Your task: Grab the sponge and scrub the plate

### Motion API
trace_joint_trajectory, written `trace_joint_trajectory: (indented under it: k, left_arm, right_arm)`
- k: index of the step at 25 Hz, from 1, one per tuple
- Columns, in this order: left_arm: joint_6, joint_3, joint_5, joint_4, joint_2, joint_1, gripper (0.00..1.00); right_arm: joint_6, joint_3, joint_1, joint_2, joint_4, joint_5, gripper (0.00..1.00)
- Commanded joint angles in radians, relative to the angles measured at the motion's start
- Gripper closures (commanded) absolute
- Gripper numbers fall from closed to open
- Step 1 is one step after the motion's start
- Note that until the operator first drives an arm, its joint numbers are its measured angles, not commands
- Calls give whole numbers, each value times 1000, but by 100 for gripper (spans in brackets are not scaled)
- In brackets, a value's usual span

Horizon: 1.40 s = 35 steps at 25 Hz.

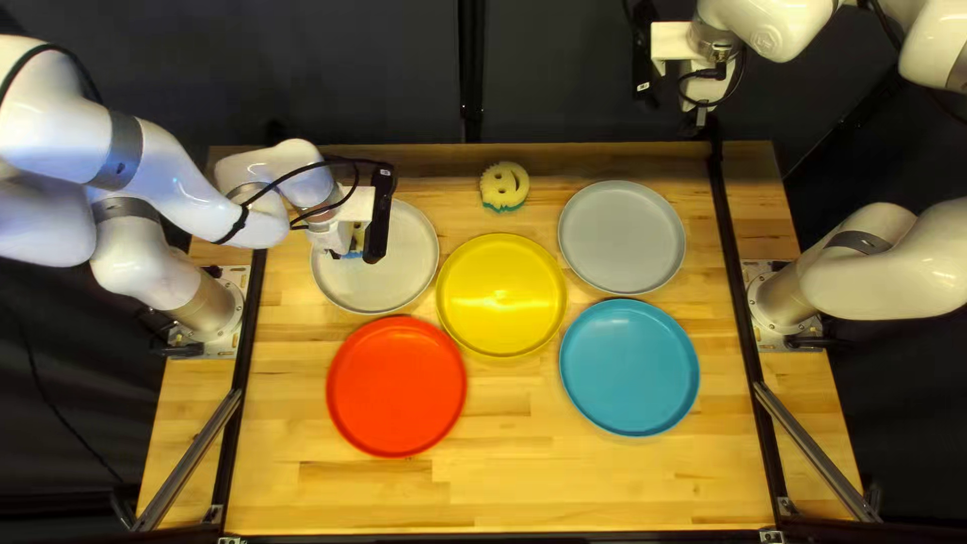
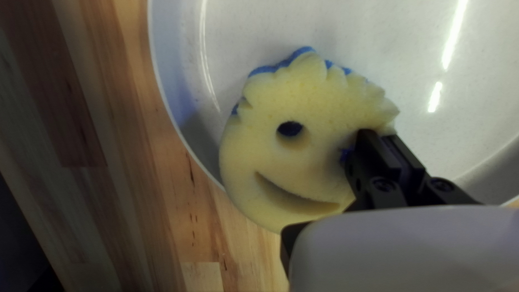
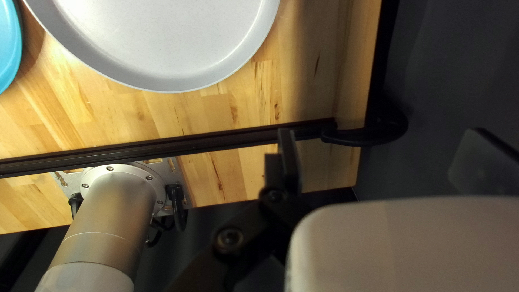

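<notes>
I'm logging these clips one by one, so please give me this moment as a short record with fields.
Left claw: shut on blue-backed sponge
Beneath sponge: off-white plate
Other plates: yellow plate, red plate, blue plate, gray plate
Second sponge: on table, beyond yellow plate
Right arm: raised past table's far edge

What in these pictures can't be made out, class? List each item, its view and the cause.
- Blue back of the sponge at the left gripper: left wrist view, mostly behind its yellow face.
- Underside of the other sponge: top left view, facing the table.
- Rest of the raised right arm: top left view, cut by the top edge.
</notes>
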Motion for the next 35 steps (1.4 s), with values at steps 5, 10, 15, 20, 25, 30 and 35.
trace_joint_trajectory:
  k: [5,10,15,20,25,30,35]
  left_arm:
    - [-23,-136,-84,-27,189,-79,100]
    - [-18,-169,-103,-33,233,-100,100]
    - [-36,-103,-55,-11,118,-95,100]
    - [-38,-16,-13,6,-1,-65,100]
    - [-44,60,32,14,-110,-42,100]
    - [-67,83,13,17,-105,-52,100]
    - [-105,13,-23,19,-7,-102,100]
  right_arm:
    - [0,0,0,0,0,0,0]
    - [0,0,0,0,0,0,0]
    - [0,0,0,0,0,0,0]
    - [0,0,0,0,0,0,0]
    - [0,0,0,0,0,0,0]
    - [0,0,0,0,0,0,0]
    - [0,0,0,0,0,0,0]
